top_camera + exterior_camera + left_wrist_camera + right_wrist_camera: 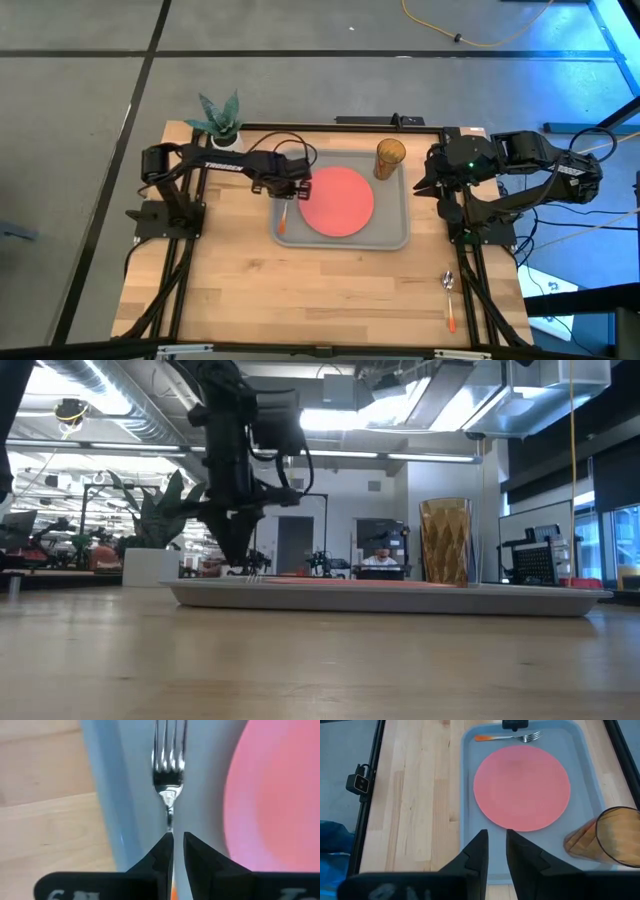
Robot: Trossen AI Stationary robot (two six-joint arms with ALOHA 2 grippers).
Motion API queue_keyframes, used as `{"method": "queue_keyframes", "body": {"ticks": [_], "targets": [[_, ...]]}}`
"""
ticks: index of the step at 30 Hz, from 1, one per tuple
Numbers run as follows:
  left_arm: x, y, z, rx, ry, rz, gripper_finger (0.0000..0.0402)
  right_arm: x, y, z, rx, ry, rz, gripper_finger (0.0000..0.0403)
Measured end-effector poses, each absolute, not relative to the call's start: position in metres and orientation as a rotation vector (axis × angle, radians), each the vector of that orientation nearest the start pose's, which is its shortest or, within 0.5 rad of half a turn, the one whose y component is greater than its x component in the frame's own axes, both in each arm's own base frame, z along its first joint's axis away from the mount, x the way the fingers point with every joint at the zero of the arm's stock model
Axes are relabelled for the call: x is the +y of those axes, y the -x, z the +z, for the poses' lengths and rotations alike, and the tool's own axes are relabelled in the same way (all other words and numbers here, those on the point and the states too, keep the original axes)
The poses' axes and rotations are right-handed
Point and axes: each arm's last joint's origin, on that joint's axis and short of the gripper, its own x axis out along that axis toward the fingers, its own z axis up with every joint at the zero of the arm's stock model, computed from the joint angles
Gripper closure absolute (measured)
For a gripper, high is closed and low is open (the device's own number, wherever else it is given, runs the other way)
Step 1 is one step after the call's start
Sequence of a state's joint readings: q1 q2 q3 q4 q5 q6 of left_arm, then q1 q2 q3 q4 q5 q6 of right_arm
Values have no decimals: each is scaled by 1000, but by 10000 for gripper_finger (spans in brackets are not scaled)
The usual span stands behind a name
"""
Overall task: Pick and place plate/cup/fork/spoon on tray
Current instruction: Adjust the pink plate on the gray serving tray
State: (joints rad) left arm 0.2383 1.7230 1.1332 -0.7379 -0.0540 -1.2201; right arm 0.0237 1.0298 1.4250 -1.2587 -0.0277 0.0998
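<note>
The grey tray lies mid-table. On it are the coral-red plate and, at its far right corner, the upright amber cup. The fork lies along the tray's left side, tines toward the far edge and orange handle toward the near edge. My left gripper stands over it, pointing down, nearly shut. The spoon lies on the bare table at the near right. My right gripper waits by the tray's right edge, empty, its fingers a narrow gap apart. My left gripper does not have the fork between its two fingers. The fingers come from above and are still above the fork. The fork lies flat, low on the tray floor; whether it rests on it I cannot tell.
A white pot with a green plant stands at the table's far left corner. Bare wood lies in front of the tray and to its left. Black frame rails run along the table's sides.
</note>
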Motion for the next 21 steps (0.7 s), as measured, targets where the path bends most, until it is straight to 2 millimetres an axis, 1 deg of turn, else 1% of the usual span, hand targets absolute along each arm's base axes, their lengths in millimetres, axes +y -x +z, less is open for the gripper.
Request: {"method": "queue_keyframes", "body": {"ticks": [2,5,11,15,17,21], "targets": [[75,-313,190,978,1127,990,365,4,-150,406,864,-97,4,334],[68,-318,192,967,1058,925,365,4,-150,406,864,-100,3,334],[56,-320,186,994,1015,932,367,4,-152,408,838,-101,4,334],[51,-322,187,982,987,930,388,4,-152,408,829,-101,4,334],[51,-322,187,980,983,926,397,4,-152,408,829,-111,0,334],[51,-322,187,979,992,924,400,4,-152,408,830,-123,-5,334]]}}
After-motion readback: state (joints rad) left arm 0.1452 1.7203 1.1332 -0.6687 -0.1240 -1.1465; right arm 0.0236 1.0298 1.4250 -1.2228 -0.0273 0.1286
